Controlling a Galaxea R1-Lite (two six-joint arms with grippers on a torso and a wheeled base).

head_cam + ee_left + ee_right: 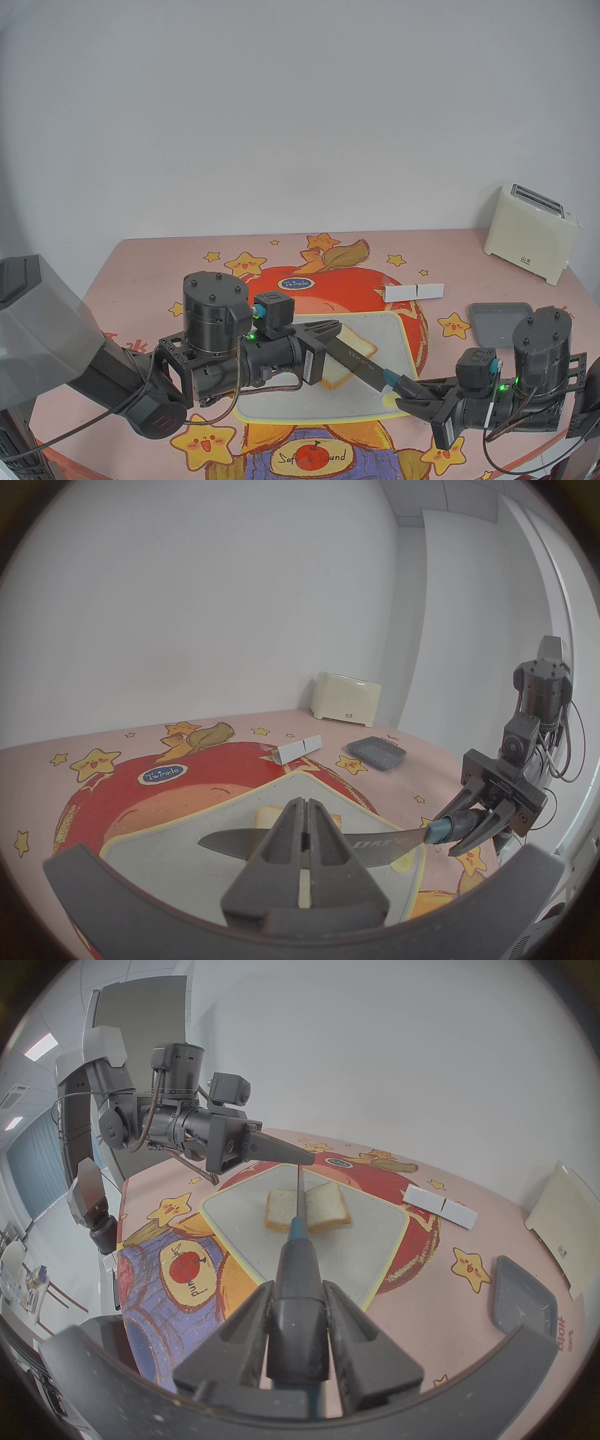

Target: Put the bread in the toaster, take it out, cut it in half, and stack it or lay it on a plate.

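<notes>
A slice of bread lies on the white cutting board. A dark-bladed knife runs across the slice, its edge down along the middle. My right gripper is shut on the knife's handle at the board's near right corner. My left gripper is shut and hangs over the bread and the blade's far end; whether it touches them I cannot tell. The cream toaster stands at the far right, its slots empty. A grey plate lies in front of it.
A folded white card lies on the table behind the board, between it and the toaster. The pink table has open room at the back left. A wall runs close behind the table's far edge.
</notes>
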